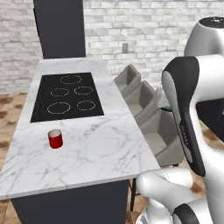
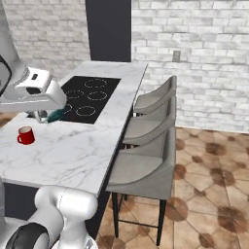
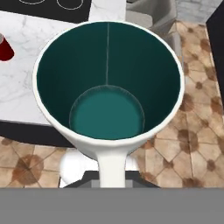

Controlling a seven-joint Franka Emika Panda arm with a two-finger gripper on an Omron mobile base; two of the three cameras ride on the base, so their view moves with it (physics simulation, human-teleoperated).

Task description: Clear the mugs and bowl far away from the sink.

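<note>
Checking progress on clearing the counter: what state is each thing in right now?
Red mug: upright on the marble counter, in front of the stovetop, free of the gripper.
White and teal mug: held by its handle, empty, lifted off the counter.
Gripper: shut on the mug's handle.
Stovetop: nothing on its burners.
Stools: three, tucked along the counter's edge.

The arm (image 1: pixel 188 118) rises along the right side of the left base view, its white links bent at a dark elbow joint. In the right base view the forearm and hand reach in from the left edge at mid height, the hand tilted down to the right. The gripper (image 3: pixel 109 177) sits at the bottom centre of the hand view, jaws closed on the mug (image 3: pixel 108 83) by its handle.
</note>
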